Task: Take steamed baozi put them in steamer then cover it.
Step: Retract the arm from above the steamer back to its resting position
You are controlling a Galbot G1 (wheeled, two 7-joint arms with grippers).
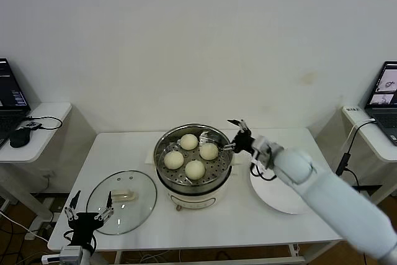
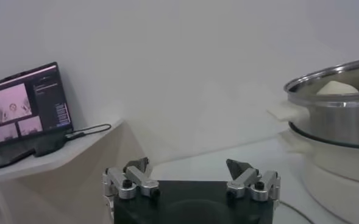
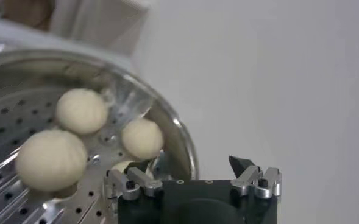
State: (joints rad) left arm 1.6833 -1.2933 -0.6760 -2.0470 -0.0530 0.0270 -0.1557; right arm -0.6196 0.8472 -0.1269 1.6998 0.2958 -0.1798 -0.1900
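The steamer (image 1: 186,189) stands mid-table, a shiny steel pot on a white base, with several cream baozi (image 1: 195,169) on its perforated tray. The cover (image 1: 121,202), a clear glass lid with a cream handle, lies flat on the table to the steamer's left. My right gripper (image 1: 237,136) hovers open and empty at the steamer's right rim. The right wrist view shows the baozi (image 3: 51,159) on the tray beside that gripper (image 3: 188,164), one bun partly hidden behind a finger. My left gripper (image 1: 89,210) is open and empty by the cover's front-left edge. The left wrist view shows this gripper (image 2: 187,163) and the steamer (image 2: 334,115).
A bare white plate (image 1: 282,198) lies right of the steamer, partly under my right arm. Side tables carry a laptop (image 1: 9,94) and mouse at far left and another laptop (image 1: 386,91) at far right. The table's front edge runs just below the cover.
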